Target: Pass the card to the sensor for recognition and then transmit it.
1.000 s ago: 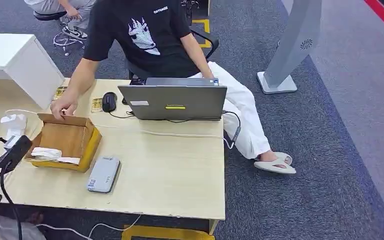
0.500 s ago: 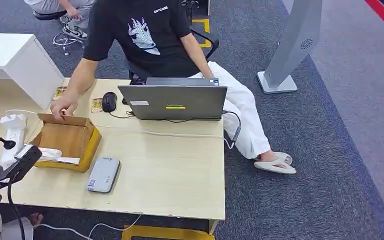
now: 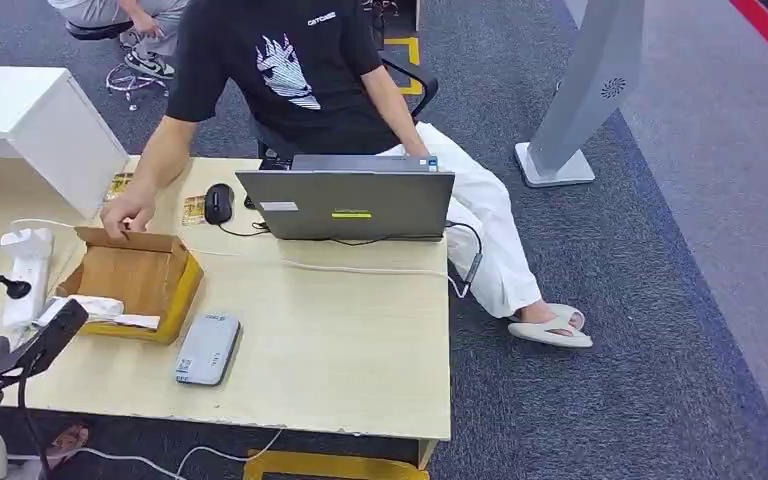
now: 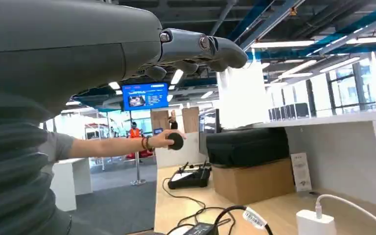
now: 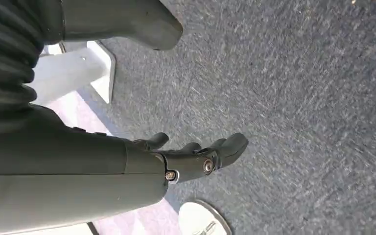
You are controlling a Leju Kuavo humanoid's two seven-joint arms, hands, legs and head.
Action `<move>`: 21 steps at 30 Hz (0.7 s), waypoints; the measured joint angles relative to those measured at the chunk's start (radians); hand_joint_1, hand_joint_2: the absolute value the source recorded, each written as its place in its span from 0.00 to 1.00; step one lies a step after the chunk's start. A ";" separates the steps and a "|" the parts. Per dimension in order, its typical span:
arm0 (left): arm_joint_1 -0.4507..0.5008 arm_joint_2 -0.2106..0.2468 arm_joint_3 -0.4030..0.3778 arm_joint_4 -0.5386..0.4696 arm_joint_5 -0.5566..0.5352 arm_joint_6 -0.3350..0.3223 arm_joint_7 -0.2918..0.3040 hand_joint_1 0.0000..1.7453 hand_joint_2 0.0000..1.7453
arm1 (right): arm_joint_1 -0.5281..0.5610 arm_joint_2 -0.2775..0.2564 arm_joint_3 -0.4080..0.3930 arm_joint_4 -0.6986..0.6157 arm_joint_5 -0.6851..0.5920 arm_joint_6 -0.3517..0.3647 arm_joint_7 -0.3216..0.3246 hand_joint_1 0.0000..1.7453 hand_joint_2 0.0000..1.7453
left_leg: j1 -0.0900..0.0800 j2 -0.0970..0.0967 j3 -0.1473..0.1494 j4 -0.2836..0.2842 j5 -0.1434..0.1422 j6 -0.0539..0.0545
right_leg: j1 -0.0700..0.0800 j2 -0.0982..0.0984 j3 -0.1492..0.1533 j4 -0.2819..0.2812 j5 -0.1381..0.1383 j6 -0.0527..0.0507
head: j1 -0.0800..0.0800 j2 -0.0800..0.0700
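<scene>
Pale wood table (image 3: 340,340) carries everything I watch here. A person (image 3: 290,70) sits on the far side of the cardboard box (image 3: 140,270), one hand (image 3: 128,215) on its rear rim. The grey sensor (image 3: 207,347) lies just beside the box's near right corner. The white card (image 3: 110,307) lies inside the box along its front. My left hand (image 3: 45,338) is off to the left of the box, away from the card, fingers loose, holding nothing. My right hand (image 5: 196,156) hangs over carpet, released.
</scene>
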 joint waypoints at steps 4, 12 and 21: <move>-0.007 -0.006 0.004 -0.006 0.014 0.024 -0.060 0.00 1.00 | 0.059 0.005 0.026 -0.167 0.000 0.202 -0.053 0.00 1.00 | 0.000 -0.001 0.000 0.000 0.000 0.000 | 0.000 -0.001 0.000 0.000 0.000 0.000 | 0.000 0.000; -0.095 -0.008 -0.068 0.026 0.002 -0.010 -0.015 0.00 1.00 | 0.132 0.032 0.029 -0.393 0.000 0.236 0.000 0.00 1.00 | 0.000 -0.001 0.002 0.000 0.000 0.000 | 0.000 -0.001 0.001 0.000 0.001 0.000 | 0.000 0.000; -0.136 -0.008 -0.248 0.086 0.000 -0.020 0.054 0.00 1.00 | 0.145 0.048 -0.077 -0.418 0.000 0.257 -0.073 0.00 1.00 | 0.000 0.000 0.001 0.000 0.000 0.000 | 0.000 -0.001 0.000 0.000 0.001 0.000 | 0.000 0.000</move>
